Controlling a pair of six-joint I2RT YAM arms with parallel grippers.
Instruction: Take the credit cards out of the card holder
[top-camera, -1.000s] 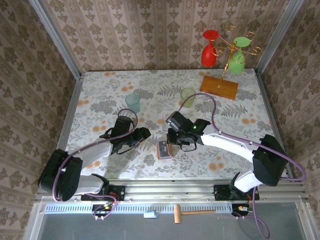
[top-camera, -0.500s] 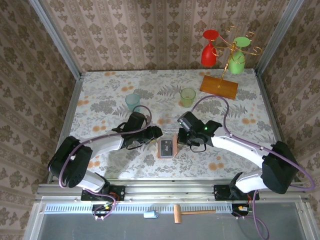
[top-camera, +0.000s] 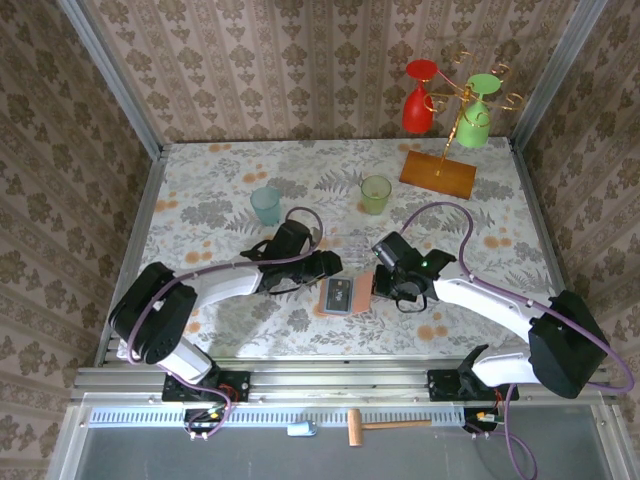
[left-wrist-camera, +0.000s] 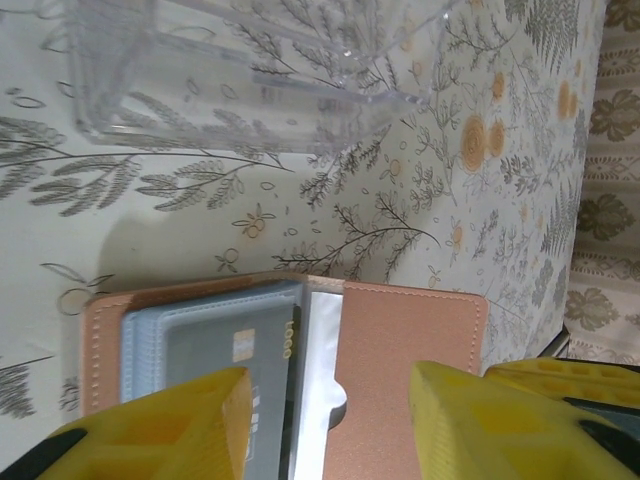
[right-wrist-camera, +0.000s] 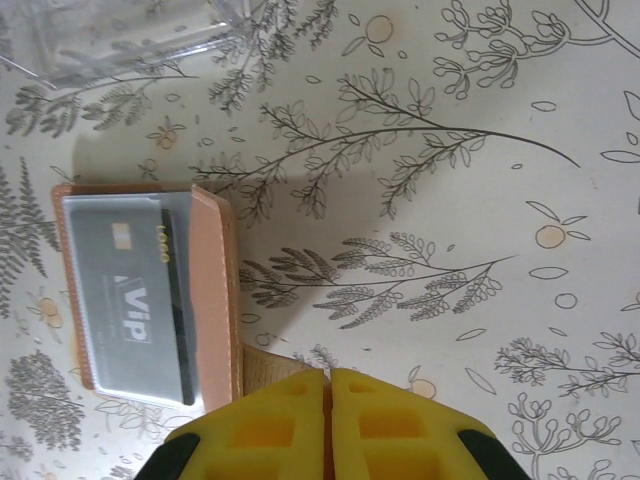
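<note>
Now shifted rightward, left pincer (left-wrist-camera: 328, 385) open over card holder (left-wrist-camera: 410, 320), right pincer (right-wrist-camera: 327, 385) clamping its cover

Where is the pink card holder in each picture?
Top external: the card holder lies low in the middle.
Left wrist: bottom middle, lying open.
Right wrist: left side, with a grey card showing inside.
Shared landmark: the clear plastic tray sits just beyond the holder in every view, faint in the top external one and at the upper left in the right wrist one.
</note>
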